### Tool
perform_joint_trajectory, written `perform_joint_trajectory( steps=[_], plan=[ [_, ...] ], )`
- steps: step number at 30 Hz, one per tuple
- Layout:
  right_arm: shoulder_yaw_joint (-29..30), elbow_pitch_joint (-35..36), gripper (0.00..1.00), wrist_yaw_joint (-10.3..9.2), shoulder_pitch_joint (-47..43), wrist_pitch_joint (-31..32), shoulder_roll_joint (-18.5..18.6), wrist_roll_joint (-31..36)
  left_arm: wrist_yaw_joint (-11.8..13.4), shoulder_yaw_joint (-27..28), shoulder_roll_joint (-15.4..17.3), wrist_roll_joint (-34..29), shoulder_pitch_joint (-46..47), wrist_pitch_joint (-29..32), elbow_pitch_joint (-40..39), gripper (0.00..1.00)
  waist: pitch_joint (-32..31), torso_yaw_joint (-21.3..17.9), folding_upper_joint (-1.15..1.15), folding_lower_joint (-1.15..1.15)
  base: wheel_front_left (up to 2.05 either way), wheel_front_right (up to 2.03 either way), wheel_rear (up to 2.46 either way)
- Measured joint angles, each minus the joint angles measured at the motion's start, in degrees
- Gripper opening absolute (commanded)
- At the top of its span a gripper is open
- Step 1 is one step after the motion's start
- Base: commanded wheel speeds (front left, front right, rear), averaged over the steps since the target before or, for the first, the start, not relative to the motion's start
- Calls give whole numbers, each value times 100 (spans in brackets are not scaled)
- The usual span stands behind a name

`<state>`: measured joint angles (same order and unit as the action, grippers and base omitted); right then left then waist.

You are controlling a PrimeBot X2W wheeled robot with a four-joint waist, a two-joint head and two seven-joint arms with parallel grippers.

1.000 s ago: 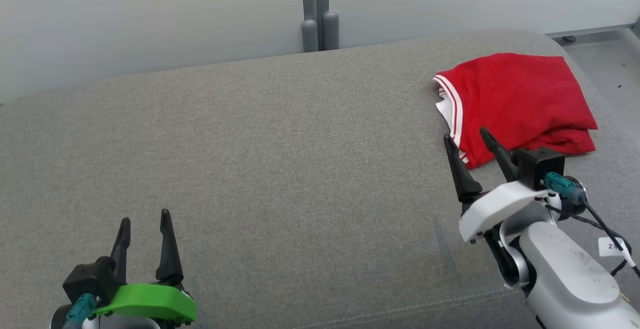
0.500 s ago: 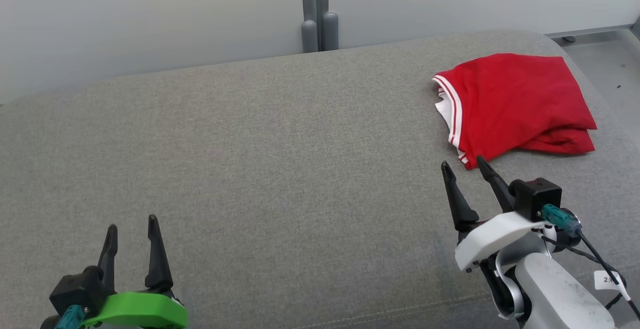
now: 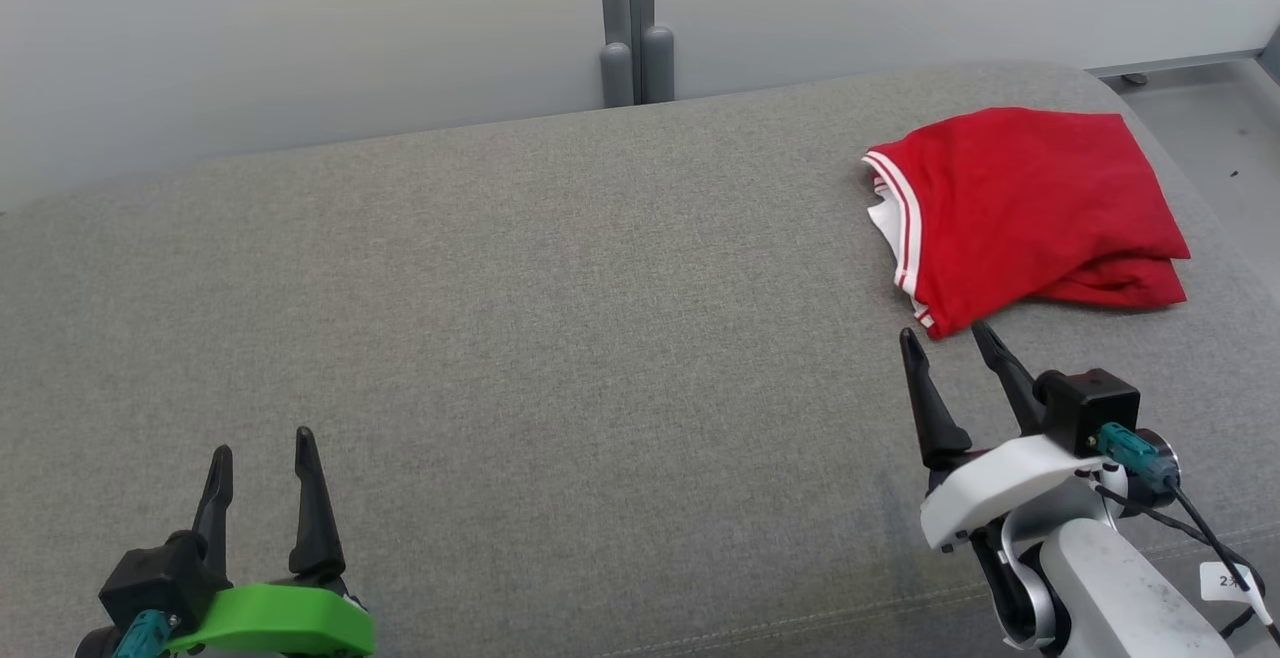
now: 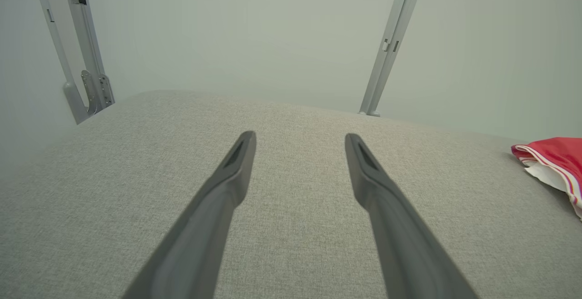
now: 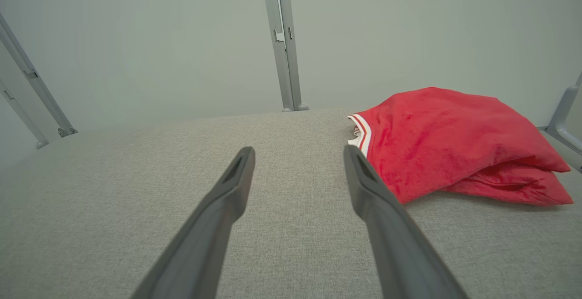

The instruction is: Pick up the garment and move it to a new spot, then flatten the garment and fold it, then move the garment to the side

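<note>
Right claw (image 3: 944, 332): fingers are standing wide, holding nothing, tips hovering just beside the folded red garment (image 3: 1030, 208).
Left claw (image 3: 262, 444): gaping wide, empty; garment is lying well off to its right.
Right wrist view: is showing two stacked folds along the garment's near edge.
Head view: is showing floor (image 3: 1210, 138) beyond the garment.
Room: bare grey cushion (image 3: 560, 338) is stretching between the claws.

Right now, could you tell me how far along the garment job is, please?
Done, it seems: the garment lies folded at the right end of the cushion. In hand: nothing; the right claw is open just short of it, the left claw open far off. Left: probably nothing, unless the fold needs tidying.
</note>
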<state>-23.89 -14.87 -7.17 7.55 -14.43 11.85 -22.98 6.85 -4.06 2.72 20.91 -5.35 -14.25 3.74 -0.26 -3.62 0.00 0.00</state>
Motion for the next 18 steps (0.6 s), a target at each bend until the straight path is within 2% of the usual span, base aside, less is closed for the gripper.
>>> perform_joint_trajectory(
  steps=[16, 17, 18],
  plan=[
    [204, 134, 100, 0, -191, 0, -122, 224, 7, -65, -3, -49, -115, 0, 16, 100, -30, 37, 0, 0, 0, 0, 0],
    [208, 130, 0, 0, -203, 1, -131, 243, 5, -65, -4, -51, -116, 1, 24, 0, -31, 40, 0, 0, 0, 0, 0],
    [199, 86, 0, 3, -227, 3, -144, 236, 5, -71, -10, -49, -119, 10, 88, 0, -31, 39, 0, 0, 0, 0, 0]
  ],
)
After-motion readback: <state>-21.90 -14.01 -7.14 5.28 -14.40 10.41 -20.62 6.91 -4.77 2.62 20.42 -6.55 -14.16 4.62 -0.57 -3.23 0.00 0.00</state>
